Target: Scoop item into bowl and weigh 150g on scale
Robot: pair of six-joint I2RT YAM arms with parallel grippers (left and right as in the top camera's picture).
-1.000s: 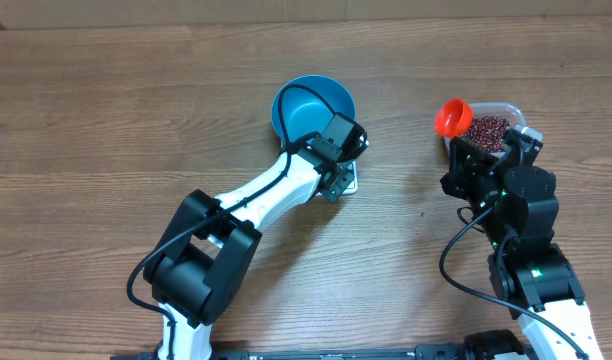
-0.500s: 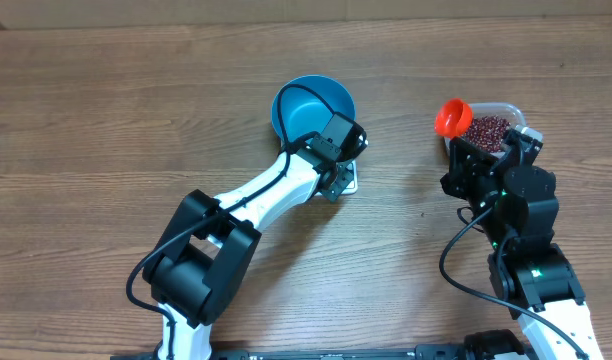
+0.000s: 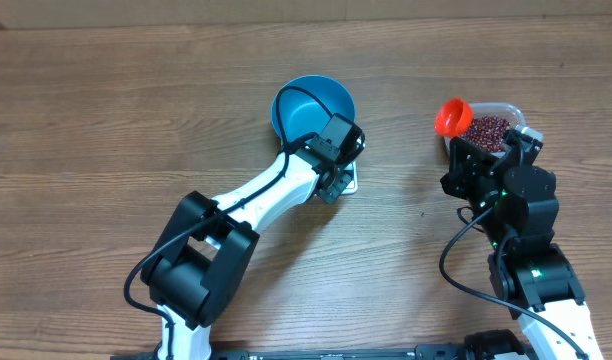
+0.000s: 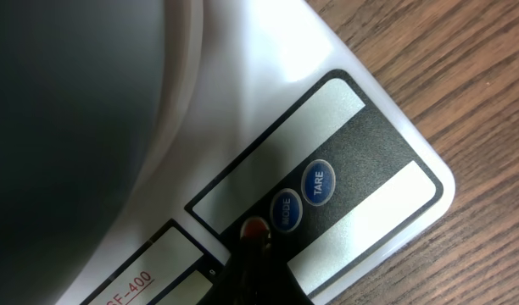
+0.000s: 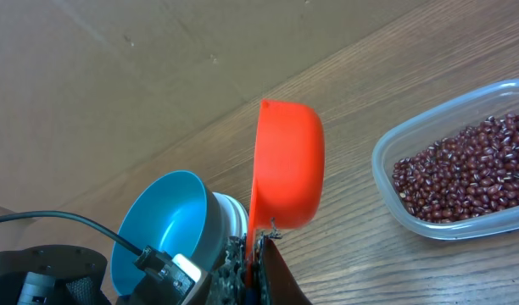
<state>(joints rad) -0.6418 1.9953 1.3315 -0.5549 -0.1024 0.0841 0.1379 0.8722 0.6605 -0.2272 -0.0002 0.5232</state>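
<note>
The blue bowl [image 3: 311,108] sits on the white scale [image 4: 268,63] mid-table, panel end toward the arms — the left gripper [image 4: 258,254], pinched shut and empty, tips at its red button [image 4: 255,227]. The right gripper [image 5: 255,254] clamps an orange scoop [image 5: 287,165], mouth turned sideways toward the bowl, high up and left of the beans [image 5: 467,178].

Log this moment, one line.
left gripper: shut, at red button on scale | right gripper: shut on orange scoop | bowl: on scale | beans: in tub
</note>
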